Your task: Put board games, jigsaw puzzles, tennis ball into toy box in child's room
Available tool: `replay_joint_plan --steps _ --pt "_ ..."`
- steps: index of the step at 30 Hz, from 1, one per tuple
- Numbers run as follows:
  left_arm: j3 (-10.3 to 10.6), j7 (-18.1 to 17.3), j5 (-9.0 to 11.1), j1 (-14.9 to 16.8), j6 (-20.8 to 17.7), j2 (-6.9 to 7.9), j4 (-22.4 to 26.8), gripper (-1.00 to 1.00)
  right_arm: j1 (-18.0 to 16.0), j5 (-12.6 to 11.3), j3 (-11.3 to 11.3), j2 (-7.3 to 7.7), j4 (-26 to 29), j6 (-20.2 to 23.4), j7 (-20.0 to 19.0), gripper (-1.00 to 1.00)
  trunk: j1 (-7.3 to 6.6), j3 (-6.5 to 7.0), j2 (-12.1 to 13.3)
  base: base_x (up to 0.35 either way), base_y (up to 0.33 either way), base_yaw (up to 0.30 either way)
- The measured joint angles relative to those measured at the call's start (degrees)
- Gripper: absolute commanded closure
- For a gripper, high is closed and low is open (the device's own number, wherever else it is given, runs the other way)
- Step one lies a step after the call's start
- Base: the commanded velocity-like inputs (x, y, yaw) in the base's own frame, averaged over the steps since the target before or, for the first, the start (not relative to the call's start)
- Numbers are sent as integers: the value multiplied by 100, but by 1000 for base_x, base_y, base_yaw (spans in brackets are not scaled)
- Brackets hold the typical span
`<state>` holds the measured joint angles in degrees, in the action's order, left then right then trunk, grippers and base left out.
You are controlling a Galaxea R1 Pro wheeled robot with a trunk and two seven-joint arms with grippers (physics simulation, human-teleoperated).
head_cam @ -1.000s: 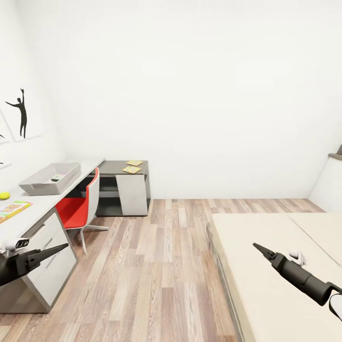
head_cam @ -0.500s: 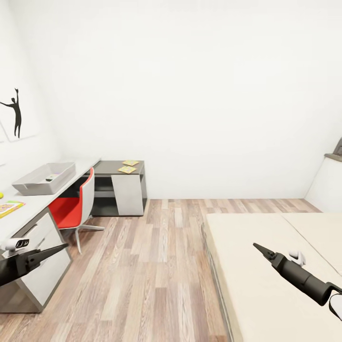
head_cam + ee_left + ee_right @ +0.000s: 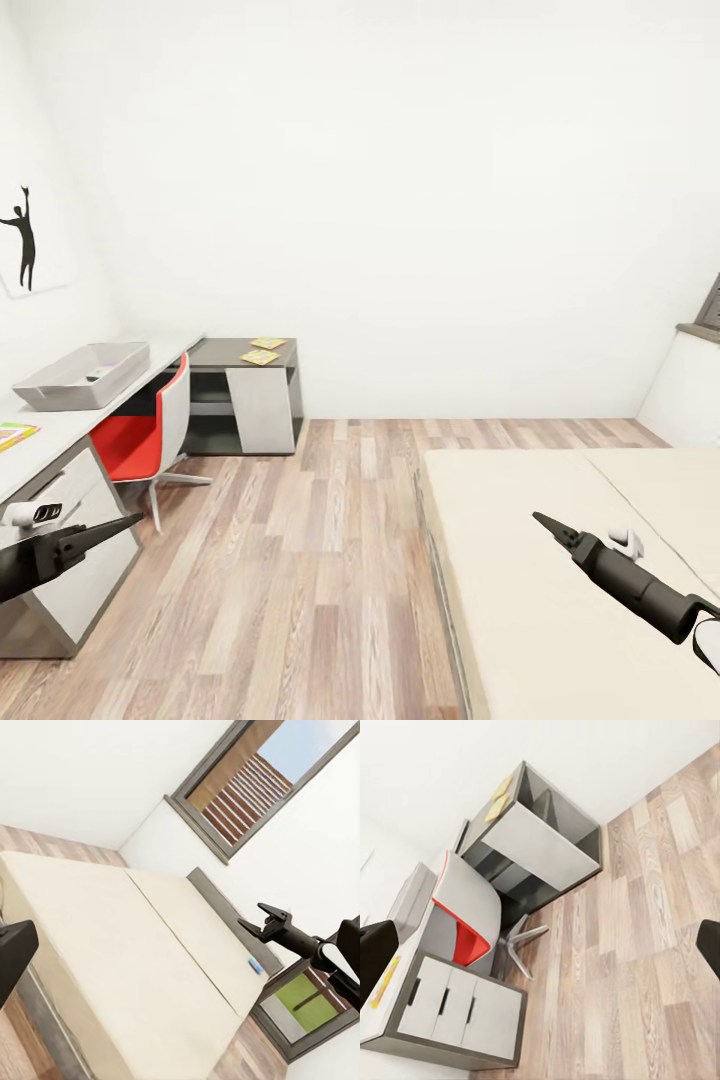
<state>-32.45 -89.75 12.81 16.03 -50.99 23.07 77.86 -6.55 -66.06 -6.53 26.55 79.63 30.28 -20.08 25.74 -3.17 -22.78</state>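
The toy box stands on the table at the left, with something flat inside. Two jigsaw puzzles lie on the table's dark far corner. A corner of a board game shows at the picture's left edge. A small blue flat thing, perhaps a board game, lies at the far end of the bed. The tennis ball is out of view. My left gripper hangs open and empty beside the drawers. My right gripper hangs open and empty over the bed.
A red and white swivel chair stands tucked at the table. Wood floor runs between table and bed. White walls close the room, and a window sits above the bed's far side.
The whole view has swung to the right: table, chair and toy box drifted left in the picture and the tennis ball left the frame. Both arms keep their pose.
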Motion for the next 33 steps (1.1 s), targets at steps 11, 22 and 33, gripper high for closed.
replay_joint_plan --steps 11,22,33 --pt "1 0 0 0 0 -4 0 -100 -2 0 1 -76 0 3 0 -100 0 0 0 0 -164 0" --pt "2 0 1 0 0 -4 0 -100 -3 0 2 -96 0 2 0 -100 0 0 0 0 -164 0" --pt "3 0 2 0 0 -4 0 -100 -4 0 2 -96 0 1 0 -100 0 0 0 0 -164 0"
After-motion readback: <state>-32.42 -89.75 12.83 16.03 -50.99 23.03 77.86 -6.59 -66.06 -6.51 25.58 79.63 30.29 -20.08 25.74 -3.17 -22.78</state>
